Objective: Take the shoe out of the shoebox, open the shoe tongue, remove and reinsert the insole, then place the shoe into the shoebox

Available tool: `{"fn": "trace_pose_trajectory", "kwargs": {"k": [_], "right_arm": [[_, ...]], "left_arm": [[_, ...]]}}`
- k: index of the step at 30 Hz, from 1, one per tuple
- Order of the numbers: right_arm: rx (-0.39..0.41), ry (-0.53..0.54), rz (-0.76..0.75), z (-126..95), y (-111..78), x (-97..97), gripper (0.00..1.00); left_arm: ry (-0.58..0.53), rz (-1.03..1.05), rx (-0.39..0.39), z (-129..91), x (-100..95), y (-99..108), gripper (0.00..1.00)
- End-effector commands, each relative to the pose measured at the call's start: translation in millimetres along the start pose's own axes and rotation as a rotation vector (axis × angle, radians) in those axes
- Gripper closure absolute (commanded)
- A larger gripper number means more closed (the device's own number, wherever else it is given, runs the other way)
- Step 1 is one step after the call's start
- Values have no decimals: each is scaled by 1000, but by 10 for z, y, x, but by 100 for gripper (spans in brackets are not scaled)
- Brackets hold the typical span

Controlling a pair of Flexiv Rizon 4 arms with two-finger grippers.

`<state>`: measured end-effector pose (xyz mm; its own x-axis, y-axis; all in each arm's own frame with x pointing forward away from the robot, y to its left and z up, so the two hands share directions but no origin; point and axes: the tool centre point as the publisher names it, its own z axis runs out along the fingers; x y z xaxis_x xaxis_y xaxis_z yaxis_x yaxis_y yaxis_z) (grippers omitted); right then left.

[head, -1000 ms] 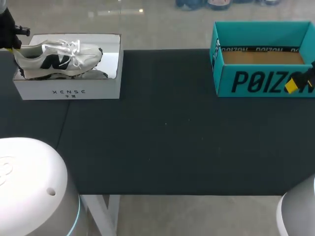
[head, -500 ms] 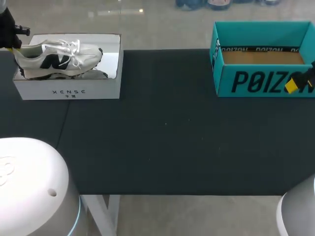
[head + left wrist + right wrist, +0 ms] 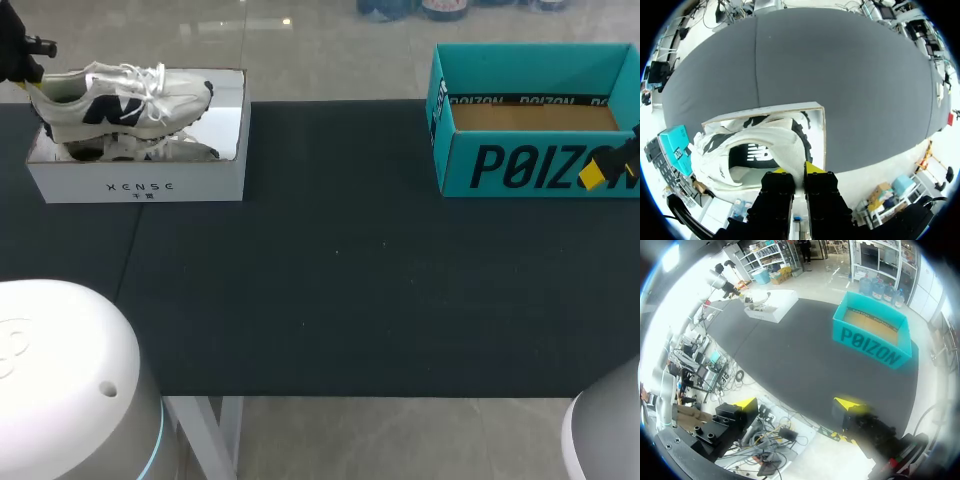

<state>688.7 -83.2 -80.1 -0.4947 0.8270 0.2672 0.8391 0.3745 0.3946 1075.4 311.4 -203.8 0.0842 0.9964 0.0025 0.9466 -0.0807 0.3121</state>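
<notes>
Two white sneakers (image 3: pixel 125 100). Two open boxes: one white shoebox (image 3: pixel 140 185) and one teal shoebox (image 3: pixel 520 165). One black surface (image 3: pixel 340 280).

The head camera looked down from behind onto the black cloth-topped desk (image 3: pixel 330 280). The left wrist camera faced along its pincer (image 3: pixel 799 170), very near the white-and-black sneaker (image 3: pixel 775 137) in the white rectangular shoebox (image 3: pixel 790 106). The right wrist camera saw both from afar, as the head view did, the teal cardboard box (image 3: pixel 870 347) nearer.

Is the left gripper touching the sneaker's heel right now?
Touching. The left wrist view shows the left gripper pinching the heel edge of the sneaker from both sides.
</notes>
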Motion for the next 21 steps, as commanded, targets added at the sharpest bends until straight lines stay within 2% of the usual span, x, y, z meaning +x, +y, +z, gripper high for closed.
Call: {"fn": "trace_pose_trajectory", "kwargs": {"k": [1, 8, 17, 21], "right_arm": [[7, 1, 1, 2, 31, -5, 0], [7, 1, 1, 2, 31, -5, 0], [7, 1, 1, 2, 31, -5, 0], [7, 1, 1, 2, 31, -5, 0]], "left_arm": [[18, 2, -25, -240, -15, 29, 100], [45, -2, -61, -432, 37, 260, 100], [33, -26, -78, -472, 180, 554, 100], [37, -27, -78, -454, 210, 623, 100]]}}
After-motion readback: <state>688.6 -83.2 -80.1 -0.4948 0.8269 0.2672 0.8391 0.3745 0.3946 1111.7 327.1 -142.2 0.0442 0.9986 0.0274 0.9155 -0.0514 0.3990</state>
